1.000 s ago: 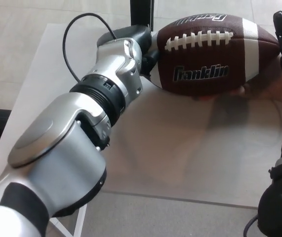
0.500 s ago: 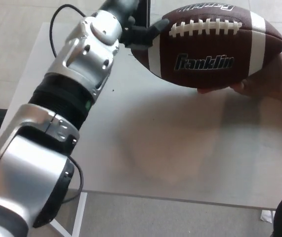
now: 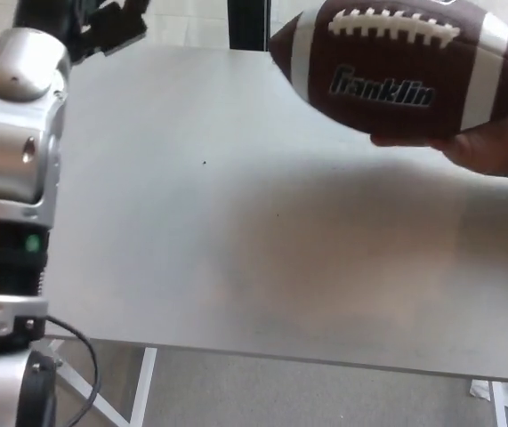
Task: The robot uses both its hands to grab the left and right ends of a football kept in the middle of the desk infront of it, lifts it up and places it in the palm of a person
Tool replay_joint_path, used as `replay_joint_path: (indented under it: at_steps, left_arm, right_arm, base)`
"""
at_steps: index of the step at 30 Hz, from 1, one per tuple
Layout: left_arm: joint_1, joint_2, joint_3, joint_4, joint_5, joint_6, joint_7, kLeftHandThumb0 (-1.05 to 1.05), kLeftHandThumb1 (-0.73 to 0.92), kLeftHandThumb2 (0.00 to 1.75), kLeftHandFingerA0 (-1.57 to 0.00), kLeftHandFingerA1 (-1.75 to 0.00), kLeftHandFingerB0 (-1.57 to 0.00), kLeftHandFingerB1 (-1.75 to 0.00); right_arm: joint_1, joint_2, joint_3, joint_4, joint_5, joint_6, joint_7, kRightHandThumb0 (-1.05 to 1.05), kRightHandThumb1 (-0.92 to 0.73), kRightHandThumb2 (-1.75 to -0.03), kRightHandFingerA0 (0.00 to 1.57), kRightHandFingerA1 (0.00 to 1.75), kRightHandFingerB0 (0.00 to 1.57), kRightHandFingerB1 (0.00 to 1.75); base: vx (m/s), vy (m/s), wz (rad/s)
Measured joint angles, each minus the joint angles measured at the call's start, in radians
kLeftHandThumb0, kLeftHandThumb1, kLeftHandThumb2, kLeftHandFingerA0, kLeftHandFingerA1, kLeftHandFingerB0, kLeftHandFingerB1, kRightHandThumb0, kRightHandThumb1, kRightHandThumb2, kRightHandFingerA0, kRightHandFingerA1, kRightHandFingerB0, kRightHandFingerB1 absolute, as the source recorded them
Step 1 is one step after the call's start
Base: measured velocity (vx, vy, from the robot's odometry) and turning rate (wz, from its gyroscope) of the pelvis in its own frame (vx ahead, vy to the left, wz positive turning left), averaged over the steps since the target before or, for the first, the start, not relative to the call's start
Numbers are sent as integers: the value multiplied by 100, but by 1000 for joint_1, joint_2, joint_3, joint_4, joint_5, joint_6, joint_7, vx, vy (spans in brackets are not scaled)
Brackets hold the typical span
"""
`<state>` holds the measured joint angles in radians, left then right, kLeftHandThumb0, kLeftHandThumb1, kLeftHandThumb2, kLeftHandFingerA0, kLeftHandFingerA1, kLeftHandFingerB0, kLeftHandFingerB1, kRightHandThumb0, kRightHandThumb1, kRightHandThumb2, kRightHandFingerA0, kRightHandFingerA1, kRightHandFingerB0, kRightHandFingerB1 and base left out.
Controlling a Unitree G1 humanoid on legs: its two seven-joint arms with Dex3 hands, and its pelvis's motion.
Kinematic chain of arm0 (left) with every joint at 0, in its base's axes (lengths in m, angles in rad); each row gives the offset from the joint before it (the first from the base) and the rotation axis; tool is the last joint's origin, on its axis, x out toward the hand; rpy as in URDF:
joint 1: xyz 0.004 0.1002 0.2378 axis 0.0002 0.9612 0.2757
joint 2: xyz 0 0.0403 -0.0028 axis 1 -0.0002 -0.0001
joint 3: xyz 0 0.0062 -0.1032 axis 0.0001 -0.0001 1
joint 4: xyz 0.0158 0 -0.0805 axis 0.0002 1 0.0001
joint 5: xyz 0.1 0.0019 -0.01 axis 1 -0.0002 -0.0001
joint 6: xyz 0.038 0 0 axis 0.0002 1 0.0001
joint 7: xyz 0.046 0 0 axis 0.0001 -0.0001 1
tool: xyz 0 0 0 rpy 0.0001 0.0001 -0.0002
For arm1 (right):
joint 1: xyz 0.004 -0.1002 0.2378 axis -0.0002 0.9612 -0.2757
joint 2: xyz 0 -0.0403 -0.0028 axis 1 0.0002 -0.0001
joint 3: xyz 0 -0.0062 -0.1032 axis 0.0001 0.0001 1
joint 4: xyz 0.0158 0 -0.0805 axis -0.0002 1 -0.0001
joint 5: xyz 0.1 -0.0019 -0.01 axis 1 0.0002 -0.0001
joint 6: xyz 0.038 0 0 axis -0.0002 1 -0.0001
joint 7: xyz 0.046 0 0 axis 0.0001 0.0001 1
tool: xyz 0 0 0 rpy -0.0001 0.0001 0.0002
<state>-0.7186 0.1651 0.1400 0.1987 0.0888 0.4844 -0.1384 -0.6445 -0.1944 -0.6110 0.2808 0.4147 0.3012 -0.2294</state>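
The robot's left hand (image 3: 102,25) has drawn clear of the football (image 3: 407,73) since half a second ago and now sits at the upper left corner of the head view, well apart from the ball it was touching then. The view itself has not shifted, but more of the desk shows than before. The left arm (image 3: 13,178) rises up the left edge, silver casing over a black joint ring with a small green light, a black cable (image 3: 80,356) looping out near its base. At its tip the black fingers (image 3: 124,22) are spread and hold nothing, though the top edge of the picture cuts part of them off. Past the broad bare middle of the white desk, a dark upright post (image 3: 246,25) stands behind the far edge. At upper right the brown football, with white stripes, white laces and Franklin lettering on its side, lies lengthwise above the desk, resting on a person's hand (image 3: 494,151) that reaches in from the right edge and cups it from below. The robot's right hand is out of the picture.
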Motion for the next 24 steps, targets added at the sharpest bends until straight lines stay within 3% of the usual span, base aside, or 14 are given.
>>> replay_joint_path:
  at_steps: [2, 3, 4, 6, 7, 8, 11, 12, 13, 16, 17, 18, 21, 24]
  left_arm:
    - [72, 1, 47, -61, -12, 1, -6, -86, 89, 67, -13, -51, -1, -34]
    - [116, 1, 79, -96, -19, 1, -10, -88, 87, 66, -15, -58, -2, -42]
    - [157, 1, 106, -125, -26, 1, -13, -96, 71, 110, -22, -63, -5, -48]
    - [255, -1, 173, -193, -43, 0, -21, -95, 83, 65, -30, -63, -7, -53]
    - [299, -2, 205, -217, -52, 0, -25, -100, 72, 111, -26, -64, -5, -52]
    - [347, -4, 241, -240, -62, -1, -28, -100, 73, 111, -25, -67, -6, -49]
    - [489, -13, 348, -293, -88, -3, -39, -95, 69, 111, -23, -70, -2, -34]
    - [557, -18, 399, -308, -102, -6, -45, -98, 84, 65, -17, -69, -1, -47]
    - [583, -20, 420, -312, -107, -7, -47, -102, 73, 109, -28, -67, -7, -47]
    - [727, -37, 542, -325, -143, -20, -61, -85, 88, 66, -43, -62, -16, -52]
    - [771, -44, 582, -325, -156, -27, -66, -80, 67, 104, -44, -65, -20, -58]
    - [808, -49, 617, -325, -168, -33, -69, -80, 91, 67, -29, -61, -20, -54]
    - [913, -64, 726, -315, -196, -54, -74, -79, 92, 70, -16, -57, -9, -48]
    - [1008, -82, 837, -290, -224, -77, -74, -87, 79, 114, -9, -49, 0, -19]
  right_arm:
    - [48, -22, -24, -38, 9, 5, 11, -94, -92, -69, 8, 55, 14, 46]
    - [80, -31, -40, -64, 14, 7, 15, -40, -40, -107, 0, 53, 2, 53]
    - [110, -40, -55, -86, 18, 10, 19, -40, -42, -107, 0, 53, 2, 53]
    - [186, -51, -96, -142, 30, 15, 30, -90, -70, -107, 14, 55, 11, 51]
    - [223, -52, -116, -165, 36, 16, 34, -89, -70, -110, 18, 56, 9, 49]
    - [266, -52, -140, -189, 44, 17, 40, -89, -92, -69, 26, 51, 18, 40]
    - [394, -46, -211, -254, 66, 18, 53, -84, -68, -106, 24, 57, 12, 49]
    - [454, -38, -247, -280, 76, 17, 61, -86, -86, -66, 35, 49, 19, 38]
    - [478, -33, -262, -291, 80, 17, 63, -88, -84, -65, 40, 51, 24, 43]
    - [603, 4, -346, -345, 100, 12, 71, -85, -69, -105, 45, 66, 26, 57]
    - [641, 18, -372, -365, 104, 10, 73, -84, -69, -102, 28, 65, 17, 56]
    - [672, 32, -394, -380, 106, 6, 73, -80, -68, -101, 24, 59, 18, 53]
    - [758, 72, -465, -414, 108, -6, 72, -74, -69, -103, 20, 59, 11, 51]
    - [832, 102, -543, -424, 110, -23, 69, -78, -71, -106, 22, 63, 3, 34]
  base:
    - [0, 0, 0]
    - [0, 0, 0]
    - [0, 0, 0]
    - [0, 0, 0]
    - [0, 0, 0]
    - [0, 0, 0]
    - [0, 0, 0]
    - [0, 0, 0]
    - [0, 0, 0]
    - [0, 0, 0]
    - [0, 0, 0]
    - [0, 0, 0]
    - [0, 0, 0]
    - [0, 0, 0]
